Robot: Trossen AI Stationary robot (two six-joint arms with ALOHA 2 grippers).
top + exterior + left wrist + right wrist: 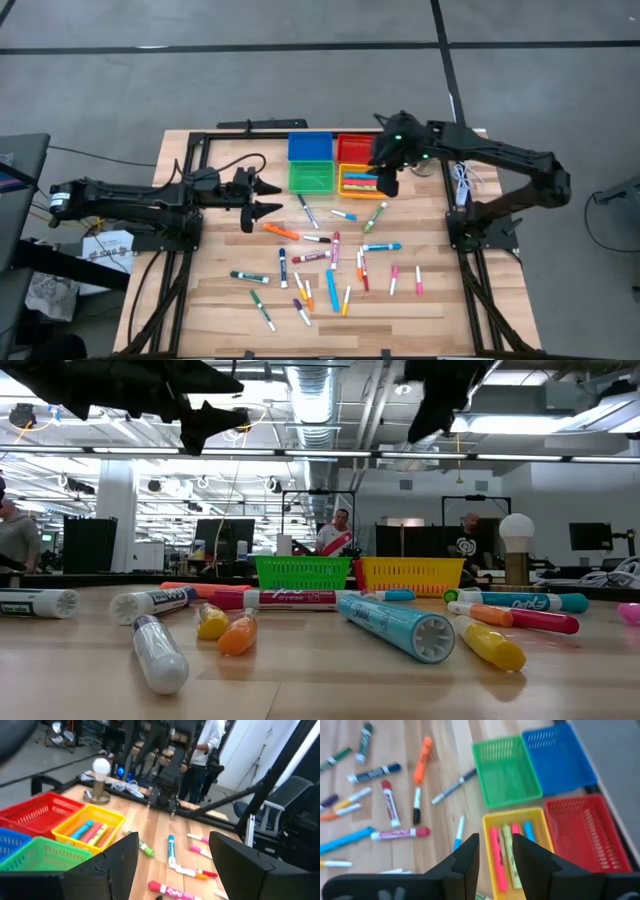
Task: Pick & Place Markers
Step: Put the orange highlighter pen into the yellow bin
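Right gripper [386,186], fingers parted and empty, hovers over the yellow bin [345,186]; left gripper [270,197], spread at 9 o'clock, risks scattering markers [330,268].

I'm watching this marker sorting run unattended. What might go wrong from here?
1. The right claw hovers empty over the yellow bin; lowering could bump its rim.
2. The markers lie crowded, so the open left claw may nudge neighbours when grabbing the orange marker.

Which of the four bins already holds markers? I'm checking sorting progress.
The yellow bin, beside the red bin and below the right gripper, holds several markers. The green bin and blue bin look empty.
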